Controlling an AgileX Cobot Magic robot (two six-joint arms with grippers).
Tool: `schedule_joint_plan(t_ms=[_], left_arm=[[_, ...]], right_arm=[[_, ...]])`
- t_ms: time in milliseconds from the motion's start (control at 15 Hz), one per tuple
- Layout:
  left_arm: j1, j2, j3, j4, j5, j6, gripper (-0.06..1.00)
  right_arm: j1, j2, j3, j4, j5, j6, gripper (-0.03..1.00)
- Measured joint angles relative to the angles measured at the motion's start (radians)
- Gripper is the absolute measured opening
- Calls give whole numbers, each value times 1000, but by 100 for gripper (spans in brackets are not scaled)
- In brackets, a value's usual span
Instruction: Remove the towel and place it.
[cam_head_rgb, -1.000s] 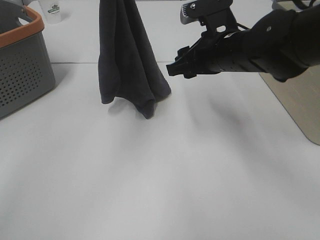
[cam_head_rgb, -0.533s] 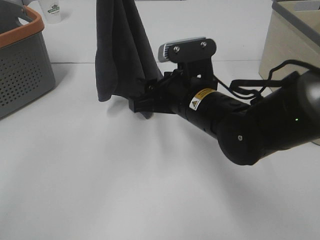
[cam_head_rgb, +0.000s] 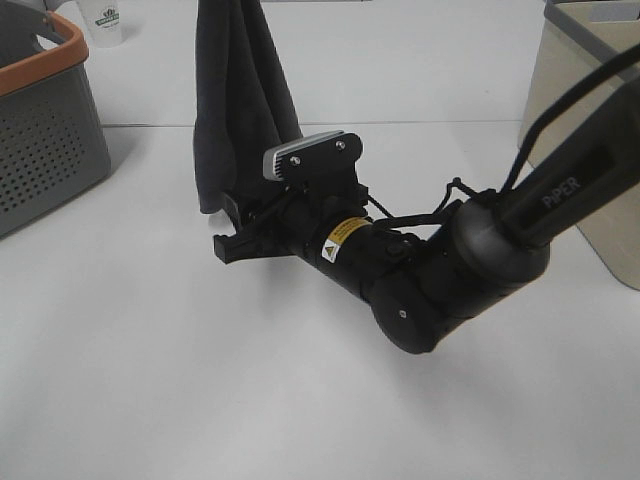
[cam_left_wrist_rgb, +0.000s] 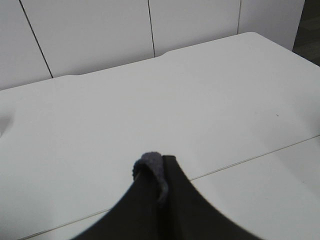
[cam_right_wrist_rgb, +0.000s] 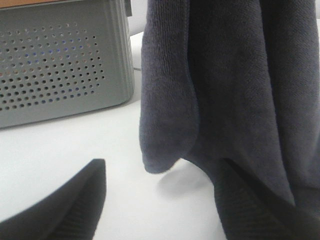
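Hanging towel (cam_head_rgb: 235, 100), long axis vertical

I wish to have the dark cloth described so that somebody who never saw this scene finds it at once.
Over the white table, right of the grey perforated basket with the orange rim, the towel hangs from above the frame. It is dark charcoal, soft and pleated, unlike the hard black right end effector open at its lower end.

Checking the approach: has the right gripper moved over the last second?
Yes: the right gripper went left and lower, toward the grey basket, up to the hanging towel.
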Motion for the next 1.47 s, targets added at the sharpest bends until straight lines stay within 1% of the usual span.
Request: schedule_joint_plan(t_ms=[133, 267, 333, 533, 667, 733, 1000, 1133, 1200, 1267, 1333, 1400, 1467], left_arm=[[-8, 11, 0, 0, -2, 3, 0], [-13, 12, 0, -1, -4, 3, 0], [-13, 12, 0, -2, -12, 3, 0], [-13, 12, 0, -4, -17, 3, 0], [-13, 12, 0, -4, -18, 3, 0], [-13, 12, 0, -4, -23, 3, 0], [-13, 12, 0, -34, -27, 3, 0], [-13, 12, 0, -35, -27, 3, 0], [-13, 12, 0, -35, -27, 3, 0], [-13, 12, 0, -35, -27, 3, 0], [-13, 12, 0, -35, -27, 3, 0], [-13, 12, 0, -34, -25, 3, 0], [-13, 12, 0, -34, -23, 3, 0]], right_arm=[[0, 32, -89, -5, 50, 51, 65], [0, 61, -170, -6, 145, 58, 66], [0, 97, -252, -7, 219, 90, 66], [3, 142, -320, -7, 267, 108, 67], [21, 163, -351, -2, 273, 108, 67], [35, 177, -367, 23, 274, 108, 67], [54, 231, -438, 206, 303, 93, 67], [54, 244, -463, 257, 308, 67, 67], [54, 258, -486, 319, 320, 36, 65], [54, 261, -487, 335, 325, 12, 60], [54, 261, -487, 339, 338, -12, 50], [54, 258, -487, 340, 367, -35, 35], [54, 246, -487, 343, 429, -52, 18]])
